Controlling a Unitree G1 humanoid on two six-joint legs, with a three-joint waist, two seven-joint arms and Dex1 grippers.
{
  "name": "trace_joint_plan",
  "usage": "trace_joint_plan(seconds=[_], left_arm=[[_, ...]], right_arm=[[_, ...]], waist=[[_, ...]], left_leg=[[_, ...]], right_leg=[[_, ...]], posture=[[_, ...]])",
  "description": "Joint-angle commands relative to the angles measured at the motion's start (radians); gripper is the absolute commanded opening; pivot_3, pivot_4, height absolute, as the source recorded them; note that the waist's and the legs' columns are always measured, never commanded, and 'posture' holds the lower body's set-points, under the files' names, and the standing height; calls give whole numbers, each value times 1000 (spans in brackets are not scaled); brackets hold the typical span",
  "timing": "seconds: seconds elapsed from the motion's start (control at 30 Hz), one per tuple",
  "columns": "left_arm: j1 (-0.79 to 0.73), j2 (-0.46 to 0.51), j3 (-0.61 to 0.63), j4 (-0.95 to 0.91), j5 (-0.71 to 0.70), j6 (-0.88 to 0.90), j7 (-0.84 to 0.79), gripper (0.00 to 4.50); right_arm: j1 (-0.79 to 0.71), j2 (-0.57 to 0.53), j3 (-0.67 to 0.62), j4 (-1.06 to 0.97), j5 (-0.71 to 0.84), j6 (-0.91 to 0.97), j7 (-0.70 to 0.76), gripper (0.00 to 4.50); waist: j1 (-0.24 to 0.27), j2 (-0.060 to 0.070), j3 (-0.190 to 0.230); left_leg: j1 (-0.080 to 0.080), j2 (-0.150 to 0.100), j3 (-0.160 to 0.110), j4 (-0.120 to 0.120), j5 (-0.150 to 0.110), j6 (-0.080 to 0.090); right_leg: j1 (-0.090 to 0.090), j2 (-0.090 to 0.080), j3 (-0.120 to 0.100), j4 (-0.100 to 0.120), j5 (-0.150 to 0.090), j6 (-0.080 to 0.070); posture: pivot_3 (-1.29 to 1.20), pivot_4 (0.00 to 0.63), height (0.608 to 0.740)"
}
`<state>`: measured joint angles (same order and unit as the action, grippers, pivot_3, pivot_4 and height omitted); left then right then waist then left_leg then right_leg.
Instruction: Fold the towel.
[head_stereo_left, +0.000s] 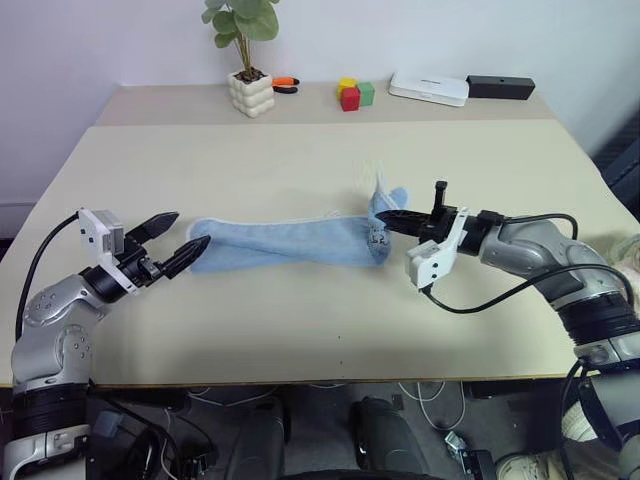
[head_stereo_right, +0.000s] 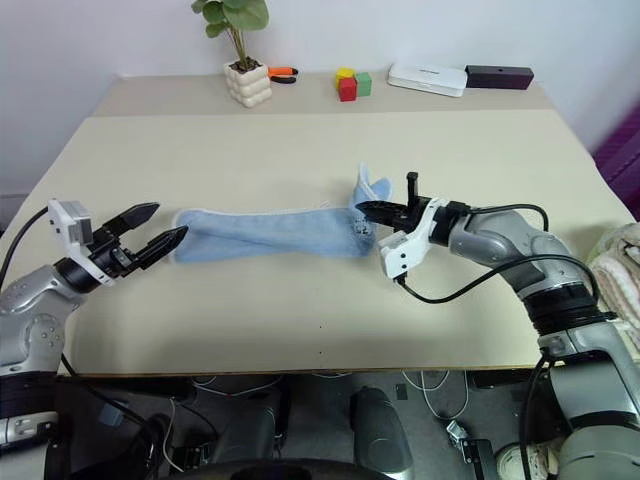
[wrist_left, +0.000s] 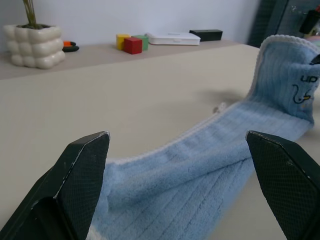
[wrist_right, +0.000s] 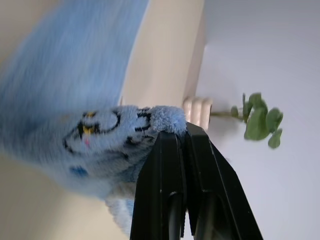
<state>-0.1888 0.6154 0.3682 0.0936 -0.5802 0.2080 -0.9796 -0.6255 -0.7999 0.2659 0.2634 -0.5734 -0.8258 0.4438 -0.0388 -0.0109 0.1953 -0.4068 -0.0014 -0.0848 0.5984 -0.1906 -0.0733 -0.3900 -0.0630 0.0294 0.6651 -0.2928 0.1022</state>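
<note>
Towel: light blue ribbed terry cloth towel (head_stereo_left: 290, 243), whitish stitched edging, small dark printed mark with a yellow dot
Worktop: plain beige matte worktop (head_stereo_left: 300, 150)
Blocks beside the pot: red, yellow, green wooden blocks (head_stereo_left: 353, 94)
Pot: cream bubbled ceramic pot (head_stereo_left: 250, 94), green leaves

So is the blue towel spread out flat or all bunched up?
Neither, it's folded lengthwise. The towel lies as a long narrow strip on the table, its right end lifted by the shut right gripper.
</note>
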Motion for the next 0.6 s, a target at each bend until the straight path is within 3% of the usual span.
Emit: trace_joint_plan(seconds=[0.03,0.27,0.5,0.6], left_arm=[[2,2,16,-46,-17,-11,3,4500],[6,-9,9,-61,-13,-9,8,4500],[21,-2,19,-82,-20,0,13,4500],[29,0,22,-90,-22,4,17,4500]], right_arm=[[18,44,6,-58,53,41,22,34],[24,200,55,-46,16,129,-6,34],[24,271,87,2,-11,170,-35,34],[18,324,91,58,70,244,31,929]], waist=[[-1,0,0],[-6,0,0],[-1,-1,-1],[-4,-2,-1]], left_leg=[[0,0,0,0,0,0],[0,0,0,0,0,0],[0,0,0,0,0,0],[0,0,0,0,0,0]], right_leg=[[0,0,0,0,0,0],[-1,1,0,0,0,0],[0,0,0,0,0,0],[0,0,0,0,0,0]], posture=[[0,150,740],[0,150,740],[0,150,740],[0,150,740]])
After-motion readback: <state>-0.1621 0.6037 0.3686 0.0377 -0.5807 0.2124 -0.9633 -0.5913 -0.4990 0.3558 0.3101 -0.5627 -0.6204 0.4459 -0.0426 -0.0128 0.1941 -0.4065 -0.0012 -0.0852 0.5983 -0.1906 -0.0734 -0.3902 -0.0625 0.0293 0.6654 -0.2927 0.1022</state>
